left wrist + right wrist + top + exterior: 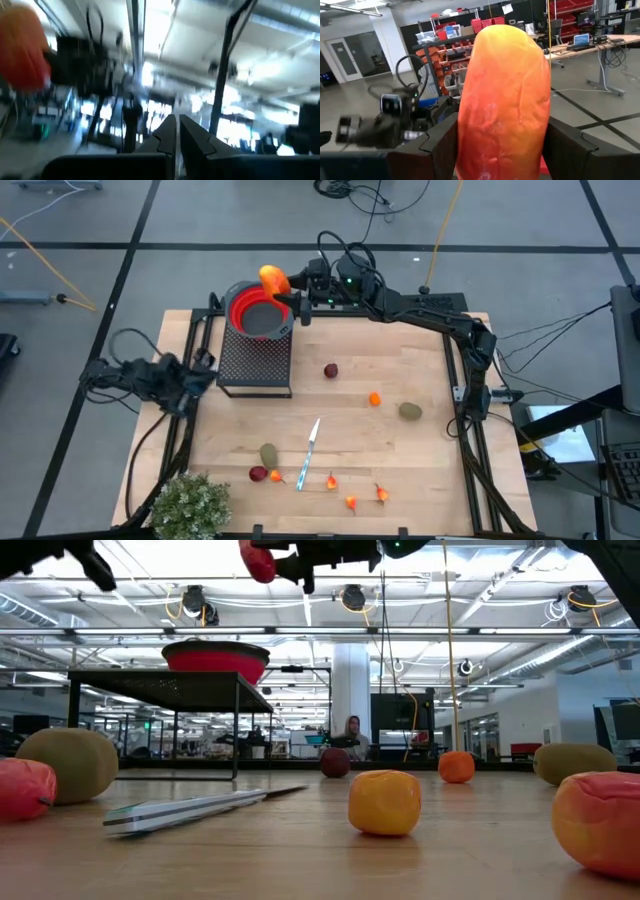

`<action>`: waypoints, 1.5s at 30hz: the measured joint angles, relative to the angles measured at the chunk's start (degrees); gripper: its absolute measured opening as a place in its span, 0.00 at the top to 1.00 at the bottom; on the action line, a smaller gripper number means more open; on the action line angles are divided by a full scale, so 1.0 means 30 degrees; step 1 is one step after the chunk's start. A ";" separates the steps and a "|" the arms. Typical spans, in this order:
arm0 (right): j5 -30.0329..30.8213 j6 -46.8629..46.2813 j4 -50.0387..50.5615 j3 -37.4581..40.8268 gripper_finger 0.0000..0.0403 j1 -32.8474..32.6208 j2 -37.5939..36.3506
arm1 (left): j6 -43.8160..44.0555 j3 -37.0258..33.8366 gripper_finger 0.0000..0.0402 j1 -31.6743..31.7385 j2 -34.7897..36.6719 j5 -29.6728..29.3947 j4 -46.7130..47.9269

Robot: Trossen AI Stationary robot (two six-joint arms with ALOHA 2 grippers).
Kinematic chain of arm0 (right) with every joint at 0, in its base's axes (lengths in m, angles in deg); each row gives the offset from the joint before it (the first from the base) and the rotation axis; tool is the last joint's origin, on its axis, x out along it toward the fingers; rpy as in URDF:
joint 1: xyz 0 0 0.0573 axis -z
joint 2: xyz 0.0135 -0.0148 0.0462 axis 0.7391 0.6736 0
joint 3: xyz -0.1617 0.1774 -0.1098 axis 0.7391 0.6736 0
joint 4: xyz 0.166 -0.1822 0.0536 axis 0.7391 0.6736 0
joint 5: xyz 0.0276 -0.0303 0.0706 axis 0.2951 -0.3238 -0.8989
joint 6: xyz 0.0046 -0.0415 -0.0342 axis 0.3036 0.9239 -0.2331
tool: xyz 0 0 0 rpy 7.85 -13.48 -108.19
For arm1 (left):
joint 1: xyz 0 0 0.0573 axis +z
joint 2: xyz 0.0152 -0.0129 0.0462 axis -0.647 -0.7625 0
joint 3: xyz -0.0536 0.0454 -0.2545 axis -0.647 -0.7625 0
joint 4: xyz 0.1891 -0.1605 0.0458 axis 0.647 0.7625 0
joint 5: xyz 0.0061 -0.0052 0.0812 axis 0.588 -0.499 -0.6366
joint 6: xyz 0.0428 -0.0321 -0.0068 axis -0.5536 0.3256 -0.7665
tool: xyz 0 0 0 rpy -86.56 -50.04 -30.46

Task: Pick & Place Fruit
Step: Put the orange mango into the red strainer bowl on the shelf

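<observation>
pale wooden table (420, 450) looks matt, black mesh stand (254, 360) metal, knife (309, 452) blade shiny, held orange-red fruit (504, 100) smooth, faintly glossy.

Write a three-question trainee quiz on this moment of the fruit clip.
1. True or false: the right gripper holds the long orange-red fruit over the red bowl.
2. Multiple choice: the knife lies A) on the black mesh stand, B) flat on the table, C) in the bowl.
3. Fill in: the left gripper's jaws are ____.

Key: 1 true; 2 B; 3 shut.
</observation>
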 joint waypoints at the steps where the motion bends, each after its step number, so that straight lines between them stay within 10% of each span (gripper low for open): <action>1: 0.0000 0.0082 0.0000 0.0000 0.43 0.0000 0.0000 | -0.0367 0.0000 0.95 0.0000 0.0000 -0.0147 -0.0767; 23: 0.2215 0.7725 0.1401 0.0029 0.43 -0.1667 -0.0022 | 0.0064 0.3377 0.95 0.0475 -0.7101 -0.6968 -0.7010; 45: 0.3199 0.9095 0.3381 0.0051 0.43 -0.2455 -0.0029 | 0.1581 1.2522 0.95 0.2492 -1.4280 -0.8248 0.3013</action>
